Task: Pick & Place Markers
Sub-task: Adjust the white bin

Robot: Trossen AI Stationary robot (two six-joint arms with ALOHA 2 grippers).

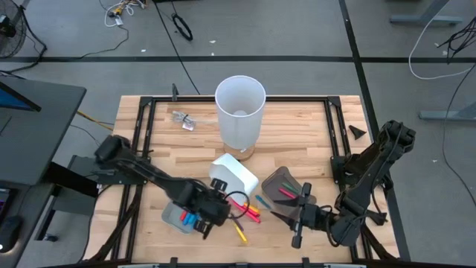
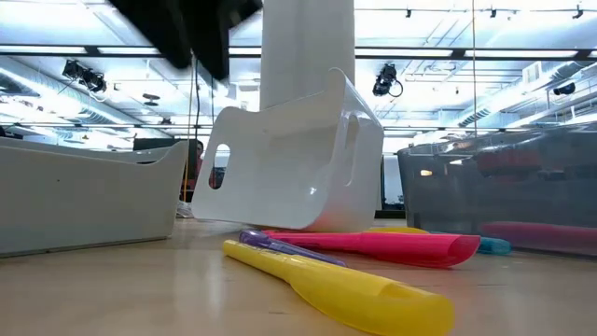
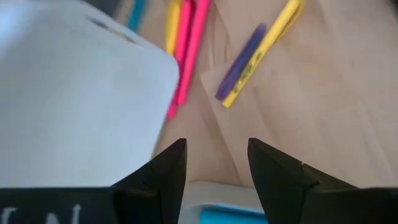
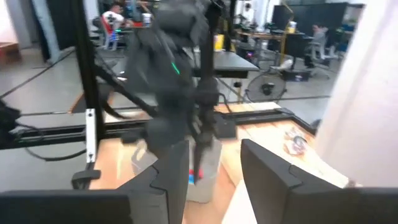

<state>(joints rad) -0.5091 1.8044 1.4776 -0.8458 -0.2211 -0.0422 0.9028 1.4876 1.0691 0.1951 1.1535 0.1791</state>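
Several markers (image 1: 249,212) lie loose on the wood between the trays. Among them are a pink one (image 3: 189,56), a yellow one with a purple one beside it, and a yellow (image 2: 336,285) and a pink one (image 2: 373,245) lying flat. Blue and red markers lie in the grey tray (image 1: 176,216), and pink and green ones in the dark see-through tray (image 1: 282,182). My left gripper (image 1: 210,216) hovers open over the grey tray's right end, nothing between its fingers (image 3: 214,146). My right gripper (image 1: 294,223) is open near the table's near edge, beside the dark tray, and faces the left arm (image 4: 214,146).
A white tray (image 1: 234,175) is tipped up on one edge at mid-table (image 2: 298,159), close to my left gripper. A tall white cup (image 1: 240,112) stands behind it. A small clear wrapper (image 1: 184,119) lies at far left. A black frame borders the table.
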